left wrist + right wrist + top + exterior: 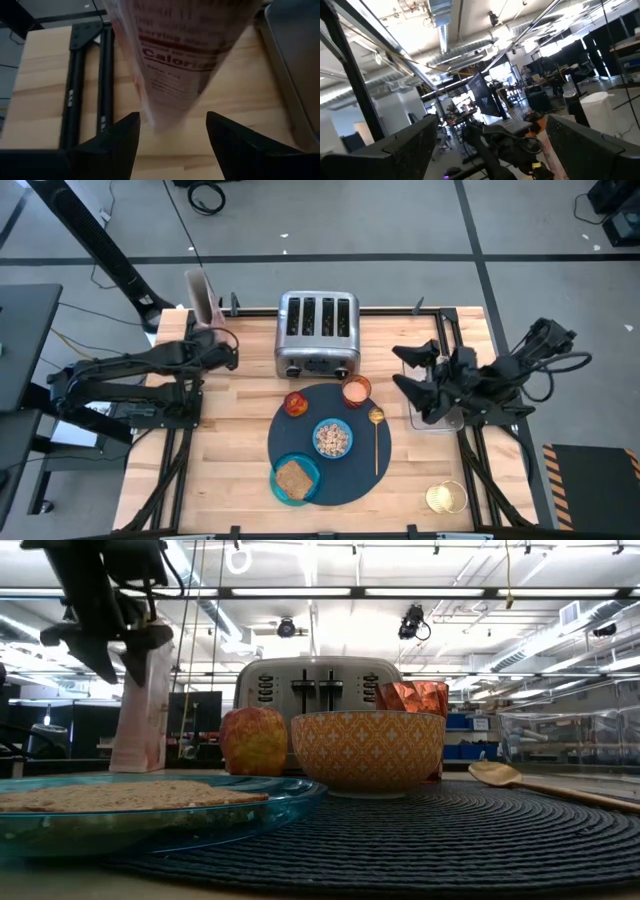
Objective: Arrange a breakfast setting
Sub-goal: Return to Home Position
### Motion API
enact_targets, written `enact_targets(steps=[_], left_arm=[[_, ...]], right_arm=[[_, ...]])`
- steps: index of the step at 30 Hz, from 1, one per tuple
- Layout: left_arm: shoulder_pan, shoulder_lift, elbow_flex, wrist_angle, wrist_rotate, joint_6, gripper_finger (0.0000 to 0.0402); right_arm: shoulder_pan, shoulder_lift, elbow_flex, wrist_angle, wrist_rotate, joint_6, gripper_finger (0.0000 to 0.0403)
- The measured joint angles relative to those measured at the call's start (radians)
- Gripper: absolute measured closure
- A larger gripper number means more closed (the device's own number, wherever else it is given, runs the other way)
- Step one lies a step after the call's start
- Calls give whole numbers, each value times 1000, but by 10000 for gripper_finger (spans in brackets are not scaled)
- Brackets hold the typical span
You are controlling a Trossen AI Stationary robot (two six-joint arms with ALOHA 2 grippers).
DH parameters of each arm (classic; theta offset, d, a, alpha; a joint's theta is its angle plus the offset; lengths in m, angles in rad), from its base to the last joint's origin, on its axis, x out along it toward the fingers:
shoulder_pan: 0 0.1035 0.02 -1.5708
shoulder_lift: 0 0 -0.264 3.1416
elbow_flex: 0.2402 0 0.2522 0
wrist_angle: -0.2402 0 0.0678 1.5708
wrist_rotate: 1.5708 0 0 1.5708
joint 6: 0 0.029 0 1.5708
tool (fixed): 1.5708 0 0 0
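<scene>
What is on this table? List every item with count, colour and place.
mat: 1, dark navy, centre front of table
bowl: 1, blue inside, orange outside, mid-mat, holds cereal
plate: 1, teal, mat's front left
toast: 1, brown, on plate
spoon: 1, gold, right of bowl
cup: 1, copper, mat's rear right
fruit: 1, red-orange, mat's rear left
toaster: 1, chrome, behind mat
cereal box: 1, pink, upright, rear left
clear container: 1, right side, under right gripper
left gripper: open, by cereal box
right gripper: open, right of mat

This is a robotics lab or workshop: a bare ceiling (450, 570) with ducts (440, 35) and strip lights (300, 592), monitors (482, 90) in the room behind, and cables (207, 195) on the grey floor (350, 220) at 12 o'clock from the counter (240, 410).
</scene>
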Motion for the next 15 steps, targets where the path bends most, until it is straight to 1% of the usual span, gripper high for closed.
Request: enact_targets(steps=[4,7,10,13,15], left_arm=[[-22,0,74,-88,22,-2,166],[-48,0,144,-139,77,1,166],[-103,0,230,-172,148,18,166],[-209,-7,305,-124,164,80,173],[-298,-15,332,-15,162,163,186]], right_arm=[[-1,-50,0,-54,-22,-4,28],[-1,-90,0,-71,-70,-41,29],[-5,-144,0,-137,-120,-56,36],[-5,-199,0,-242,-149,-61,53],[-5,-227,0,-319,-176,-61,77]])
